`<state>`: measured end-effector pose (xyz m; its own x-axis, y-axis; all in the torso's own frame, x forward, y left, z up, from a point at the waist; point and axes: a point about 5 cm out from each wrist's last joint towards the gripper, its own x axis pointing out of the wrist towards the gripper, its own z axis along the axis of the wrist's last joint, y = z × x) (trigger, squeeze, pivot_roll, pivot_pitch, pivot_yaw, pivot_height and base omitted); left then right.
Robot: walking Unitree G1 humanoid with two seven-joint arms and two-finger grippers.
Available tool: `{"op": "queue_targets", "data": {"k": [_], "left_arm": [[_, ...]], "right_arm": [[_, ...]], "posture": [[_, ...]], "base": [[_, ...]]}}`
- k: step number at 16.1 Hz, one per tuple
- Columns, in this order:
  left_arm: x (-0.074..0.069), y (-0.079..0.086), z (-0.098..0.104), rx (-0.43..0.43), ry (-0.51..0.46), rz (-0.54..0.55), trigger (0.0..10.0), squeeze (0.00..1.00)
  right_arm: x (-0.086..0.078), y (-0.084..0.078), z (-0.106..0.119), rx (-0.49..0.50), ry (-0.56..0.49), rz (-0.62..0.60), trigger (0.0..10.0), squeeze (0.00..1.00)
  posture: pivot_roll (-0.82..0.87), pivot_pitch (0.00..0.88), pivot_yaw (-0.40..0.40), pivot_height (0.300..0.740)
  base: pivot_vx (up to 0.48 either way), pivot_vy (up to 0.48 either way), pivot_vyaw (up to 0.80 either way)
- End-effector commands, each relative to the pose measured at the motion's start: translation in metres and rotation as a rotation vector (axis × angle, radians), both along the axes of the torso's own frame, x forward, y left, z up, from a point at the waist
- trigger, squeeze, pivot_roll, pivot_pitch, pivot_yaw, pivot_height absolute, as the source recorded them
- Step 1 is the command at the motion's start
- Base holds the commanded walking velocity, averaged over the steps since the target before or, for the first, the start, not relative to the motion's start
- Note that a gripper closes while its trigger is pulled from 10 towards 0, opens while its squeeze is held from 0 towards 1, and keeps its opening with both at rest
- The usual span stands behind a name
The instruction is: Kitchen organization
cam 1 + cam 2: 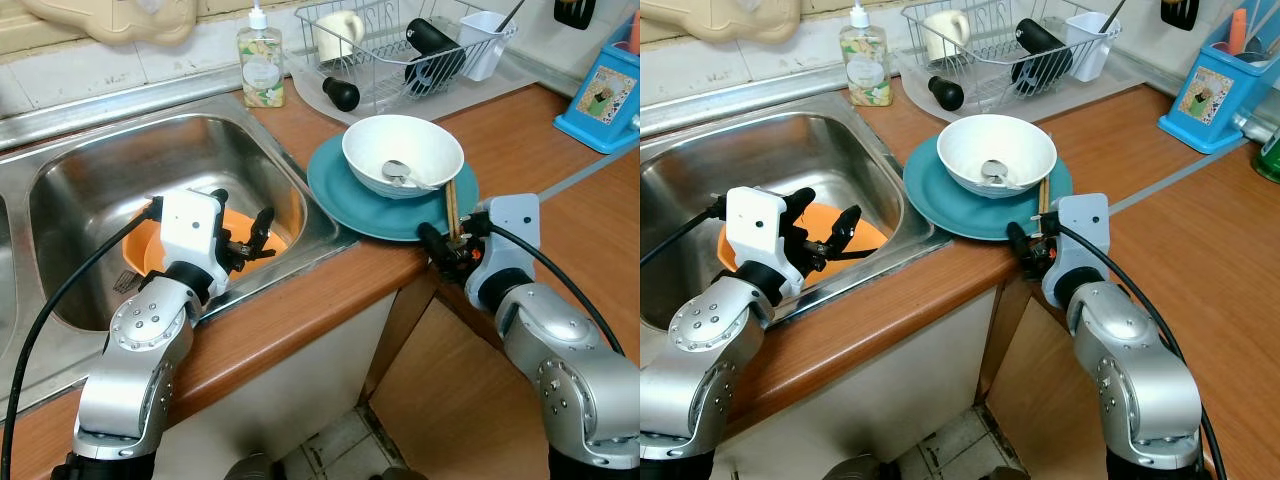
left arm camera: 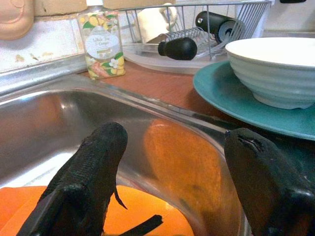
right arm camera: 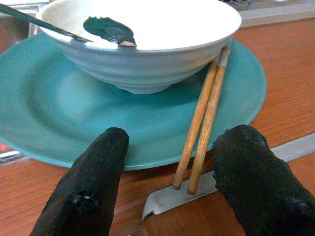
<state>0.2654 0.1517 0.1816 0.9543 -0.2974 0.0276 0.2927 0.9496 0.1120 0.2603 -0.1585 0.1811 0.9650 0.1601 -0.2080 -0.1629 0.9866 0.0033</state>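
Right gripper (image 3: 167, 184) lower centre, fingers spread, straddling chopsticks (image 3: 203, 123) leaning on plate (image 3: 54, 123) rim beside bowl (image 3: 147, 54). Best: centre over both sticks, close low, lift level. Left gripper (image 1: 245, 240) spread over sink (image 1: 60, 200), above orange dish (image 1: 145, 250).

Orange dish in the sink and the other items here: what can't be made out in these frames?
- Orange plastic dish in the steel sink: head views, left claw and its white wrist cover much of it, so its full shape is unclear.
- Dark tool on it: left wrist view, cut by the bottom edge.
- Blue box: head views, cut by the right edge.
- Soap bottle label: head views, too small to read.
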Motion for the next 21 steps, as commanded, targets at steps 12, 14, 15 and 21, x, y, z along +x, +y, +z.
{"op": "queue_targets", "data": {"k": [12,14,15,21], "left_arm": [[0.002,-0.001,0.007,0.024,-0.026,-0.012,10.0,0.00],[0.002,-0.001,0.007,0.024,-0.027,-0.011,10.0,0.00],[0.002,-0.001,0.007,0.025,-0.027,-0.012,10.0,0.00],[0.003,-0.001,0.008,0.028,-0.032,-0.017,10.0,0.00]], "right_arm": [[0.012,-0.021,0.006,-0.002,0.023,-0.160,0.0,0.00],[0.013,-0.021,0.007,0.004,0.017,-0.173,0.0,0.00],[0.013,-0.021,0.007,0.005,0.017,-0.173,0.0,0.00],[0.020,-0.027,0.034,0.051,-0.177,-0.204,10.0,0.00]], "posture": [[-0.06,0.052,0.027,0.740],[-0.06,0.052,0.026,0.740],[-0.06,0.053,0.026,0.740],[-0.06,0.053,0.027,0.740]], "base": [[0.000,0.000,0.00],[0.000,0.000,0.00],[0.000,0.000,0.00],[0.000,0.000,0.00]]}}
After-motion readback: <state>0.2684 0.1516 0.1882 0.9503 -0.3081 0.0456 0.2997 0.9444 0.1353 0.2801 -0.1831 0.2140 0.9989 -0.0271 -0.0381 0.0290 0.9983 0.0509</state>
